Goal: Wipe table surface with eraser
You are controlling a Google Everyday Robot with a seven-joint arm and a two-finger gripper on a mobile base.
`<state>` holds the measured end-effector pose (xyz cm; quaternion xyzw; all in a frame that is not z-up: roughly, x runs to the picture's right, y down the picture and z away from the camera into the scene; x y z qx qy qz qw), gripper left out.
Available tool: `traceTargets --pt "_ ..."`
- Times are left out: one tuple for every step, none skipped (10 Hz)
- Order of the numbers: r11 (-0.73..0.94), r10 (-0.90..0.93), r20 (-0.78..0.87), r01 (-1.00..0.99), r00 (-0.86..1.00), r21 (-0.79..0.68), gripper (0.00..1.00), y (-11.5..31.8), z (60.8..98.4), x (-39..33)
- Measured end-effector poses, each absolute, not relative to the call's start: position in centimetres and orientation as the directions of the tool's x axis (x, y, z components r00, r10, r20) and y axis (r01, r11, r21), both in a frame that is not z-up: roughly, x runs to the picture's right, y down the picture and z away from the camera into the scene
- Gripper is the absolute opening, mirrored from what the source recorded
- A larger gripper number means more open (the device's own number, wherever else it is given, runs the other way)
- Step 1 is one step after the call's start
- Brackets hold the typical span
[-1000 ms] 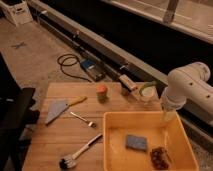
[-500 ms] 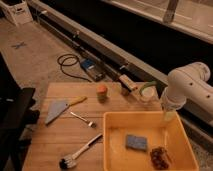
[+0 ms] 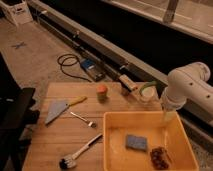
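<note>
The table surface (image 3: pixel 60 137) is a light-brown wooden plank top filling the lower left. The eraser (image 3: pixel 128 83), a small oblong block with a pale top and dark underside, lies at the table's far edge, right of the middle. My gripper (image 3: pixel 167 118) hangs from the white arm (image 3: pixel 186 86) at the right. It points down over the far right rim of the yellow tub (image 3: pixel 114 150), well to the right of the eraser and apart from it.
In the tub lie a blue square sponge (image 3: pixel 136 142) and a brown lump (image 3: pixel 159 157). On the table are a black-headed brush (image 3: pixel 75 155), a fork (image 3: pixel 83 119), a yellow-handled scraper (image 3: pixel 58 109), a small orange pot (image 3: pixel 102 92) and a pale cup (image 3: pixel 146 93).
</note>
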<state>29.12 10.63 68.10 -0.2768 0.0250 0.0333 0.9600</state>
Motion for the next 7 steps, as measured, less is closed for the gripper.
traceTargets --pt "0.849 0.077 -0.082 -0.108 0.994 -0.517 0.65 9.9 67.9 29.1" --pt "0.853 0.101 -0.096 -0.135 0.990 -0.504 0.65 8.9 67.7 29.1" --pt "0.861 0.137 -0.105 -0.171 0.985 -0.479 0.65 6.6 67.2 28.5" --pt "0.866 0.164 -0.112 -0.198 0.980 -0.460 0.65 4.2 66.7 27.8" --pt "0.868 0.197 -0.112 -0.226 0.974 -0.441 0.65 1.7 66.8 26.9" --pt "0.869 0.236 -0.099 -0.256 0.967 -0.424 0.65 -0.3 67.0 26.0" --pt "0.865 0.283 -0.090 -0.295 0.955 -0.406 0.65 -2.1 67.1 25.5"
